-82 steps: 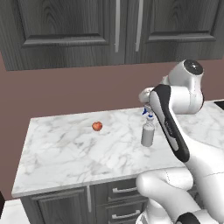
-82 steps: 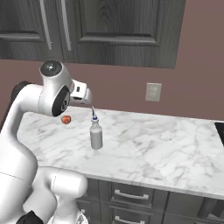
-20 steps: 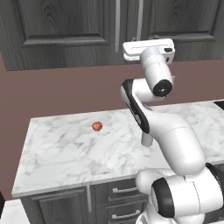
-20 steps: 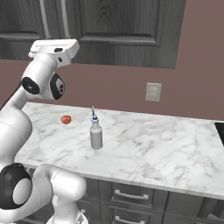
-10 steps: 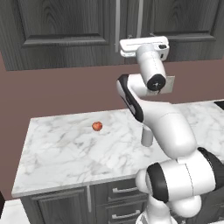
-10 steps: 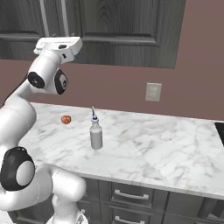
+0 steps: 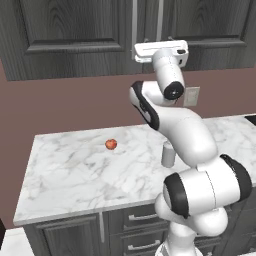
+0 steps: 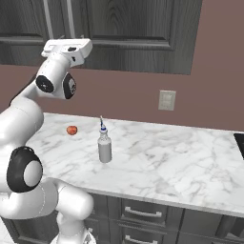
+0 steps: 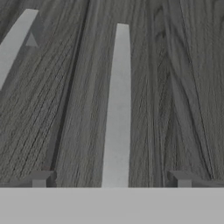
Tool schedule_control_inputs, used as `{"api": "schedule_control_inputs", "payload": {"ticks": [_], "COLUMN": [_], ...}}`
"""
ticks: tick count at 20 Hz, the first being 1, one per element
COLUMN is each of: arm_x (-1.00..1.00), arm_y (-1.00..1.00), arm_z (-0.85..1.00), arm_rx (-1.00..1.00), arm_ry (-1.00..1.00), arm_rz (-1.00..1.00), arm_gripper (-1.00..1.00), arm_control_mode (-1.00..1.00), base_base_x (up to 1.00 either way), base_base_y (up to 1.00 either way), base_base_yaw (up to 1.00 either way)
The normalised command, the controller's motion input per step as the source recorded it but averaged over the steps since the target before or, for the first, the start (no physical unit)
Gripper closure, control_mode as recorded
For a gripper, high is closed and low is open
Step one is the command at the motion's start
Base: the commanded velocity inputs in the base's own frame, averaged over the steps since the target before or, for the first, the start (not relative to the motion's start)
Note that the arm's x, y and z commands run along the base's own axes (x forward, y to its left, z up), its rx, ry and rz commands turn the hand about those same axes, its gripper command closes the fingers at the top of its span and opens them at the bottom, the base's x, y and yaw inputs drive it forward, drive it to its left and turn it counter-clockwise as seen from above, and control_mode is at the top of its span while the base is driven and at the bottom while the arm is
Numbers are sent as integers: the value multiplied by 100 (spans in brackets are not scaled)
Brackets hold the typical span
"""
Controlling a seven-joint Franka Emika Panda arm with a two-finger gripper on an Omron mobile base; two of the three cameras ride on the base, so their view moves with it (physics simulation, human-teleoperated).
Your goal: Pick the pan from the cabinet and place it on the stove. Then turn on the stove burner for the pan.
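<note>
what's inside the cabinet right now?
Can't tell. The cabinet doors are shut, so its contents are covered; no pan is visible. The open tool faces a silver bar handle, fingertips either side, not gripping it yet.

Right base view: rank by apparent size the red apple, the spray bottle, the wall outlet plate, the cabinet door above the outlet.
1. Dark grey wood-grain cabinet door, by far the largest.
2. Small grey spray bottle with white nozzle.
3. Pale square wall outlet plate; it sits farther back, so its rank against the bottle is unsure.
4. Small round red apple.
</note>
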Motion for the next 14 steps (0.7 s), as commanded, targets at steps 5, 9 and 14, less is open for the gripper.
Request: {"api": "schedule_control_inputs", "payload": {"ticks": [5,9,14], "arm_x": [19,23,24], "arm_y": [0,0,0], "arm_z": [0,0,0], "arm_rx": [0,0,0], "arm_ry": [0,0,0], "arm_rz": [0,0,0], "arm_gripper": [-100,100,100], "arm_control_mode": [-100,-100,-100], "base_base_x": [0,0,0], "base_base_y": [0,0,0], "base_base_yaw": [0,0,0]}}
